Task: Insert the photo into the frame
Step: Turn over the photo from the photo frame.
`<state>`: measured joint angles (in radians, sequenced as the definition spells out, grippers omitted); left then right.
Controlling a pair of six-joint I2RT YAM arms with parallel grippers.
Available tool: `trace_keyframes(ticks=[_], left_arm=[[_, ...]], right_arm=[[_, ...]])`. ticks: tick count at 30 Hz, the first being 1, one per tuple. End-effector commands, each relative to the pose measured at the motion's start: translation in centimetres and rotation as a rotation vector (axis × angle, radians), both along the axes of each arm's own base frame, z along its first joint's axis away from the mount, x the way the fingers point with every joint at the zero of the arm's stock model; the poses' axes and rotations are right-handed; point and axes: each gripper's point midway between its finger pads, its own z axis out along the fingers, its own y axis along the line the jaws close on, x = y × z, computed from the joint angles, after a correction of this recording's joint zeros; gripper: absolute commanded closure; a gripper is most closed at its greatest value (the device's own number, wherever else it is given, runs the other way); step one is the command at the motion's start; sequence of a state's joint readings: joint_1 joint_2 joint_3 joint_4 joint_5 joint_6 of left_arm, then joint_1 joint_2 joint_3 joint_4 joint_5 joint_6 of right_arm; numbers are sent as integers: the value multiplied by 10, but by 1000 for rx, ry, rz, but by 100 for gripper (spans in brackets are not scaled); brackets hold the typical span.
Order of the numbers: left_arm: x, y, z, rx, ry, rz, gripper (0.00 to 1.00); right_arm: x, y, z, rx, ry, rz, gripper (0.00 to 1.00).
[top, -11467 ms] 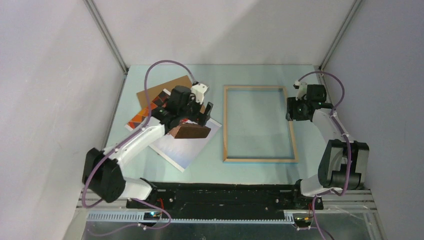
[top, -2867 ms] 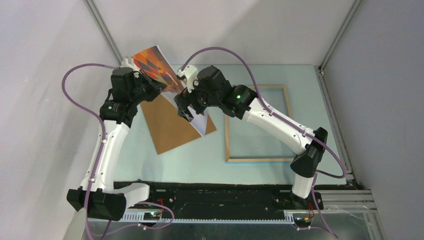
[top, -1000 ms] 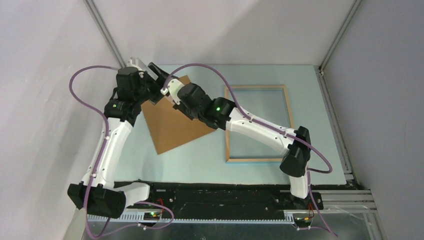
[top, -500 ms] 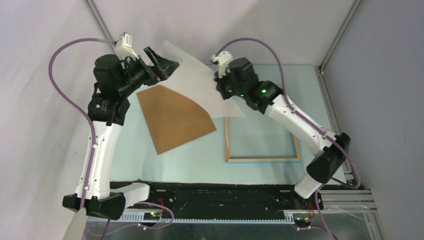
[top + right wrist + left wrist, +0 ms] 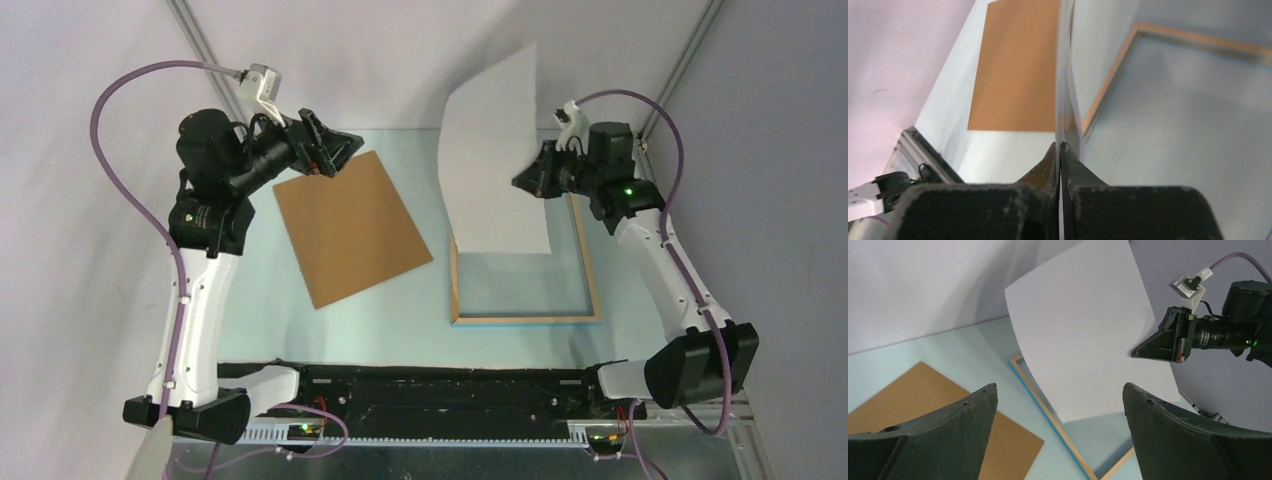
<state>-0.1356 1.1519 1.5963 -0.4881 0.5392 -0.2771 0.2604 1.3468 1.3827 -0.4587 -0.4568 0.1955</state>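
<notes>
A: Entry one, top view?
B: Rectangular paper photo (image 5: pixel 495 160), only a plain white side showing, stood on end and bowed. Right gripper (image 5: pixel 528 183) pinched tight on its right long edge. Thin light-wood rectangular frame (image 5: pixel 525 320) lies flat beneath that gripper and back toward its base, long axis running away from the arms. The right arm is much the nearer. Left gripper (image 5: pixel 335 150), fingers spread and holding nothing, hangs raised over the far corner of the plain brown backing board (image 5: pixel 350 230), well apart from the frame.
A: Left wrist view?
B: Sheet (image 5: pixel 1088 340) ahead of the spread fingers, its lower edge over the frame's blue-edged rail (image 5: pixel 1048 410). Touching or apart: cannot tell.
A: Right wrist view?
B: Sheet edge-on (image 5: pixel 1064 75) between closed fingers; frame (image 5: pixel 1108 85) below-right, board (image 5: pixel 1018 65) left.
A: Surface, room?
B: Pale blue-green table (image 5: pixel 400 330) shows through the frame's opening. Judgement: the sheet must be laid flat, its long axis along the frame's.
</notes>
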Motion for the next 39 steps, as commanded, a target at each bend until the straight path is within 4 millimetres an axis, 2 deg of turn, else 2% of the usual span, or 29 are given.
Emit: trace_keyframes(ticks=[1, 4, 9, 14, 20, 25, 30, 39], left_arm=[[3, -4, -12, 37, -6, -33, 0], [9, -8, -21, 27, 31, -43, 0], [12, -11, -30, 18, 66, -58, 0], [13, -12, -33, 22, 70, -63, 0], [14, -14, -41, 30, 85, -72, 0], [14, -16, -44, 30, 93, -89, 0], [15, -19, -48, 36, 100, -96, 0], [18, -22, -56, 43, 119, -106, 0]], right_arm=[[-14, -22, -39, 156, 203, 35, 100], [-14, -46, -64, 229, 302, 9, 100], [-13, -84, -117, 235, 456, -57, 100], [-19, -103, -166, 213, 607, -88, 100], [-27, -123, -206, 170, 715, -118, 100], [-36, -136, -223, 130, 770, -145, 100], [-34, -148, -231, 97, 758, -158, 100], [-17, -144, -232, 74, 711, -145, 100]])
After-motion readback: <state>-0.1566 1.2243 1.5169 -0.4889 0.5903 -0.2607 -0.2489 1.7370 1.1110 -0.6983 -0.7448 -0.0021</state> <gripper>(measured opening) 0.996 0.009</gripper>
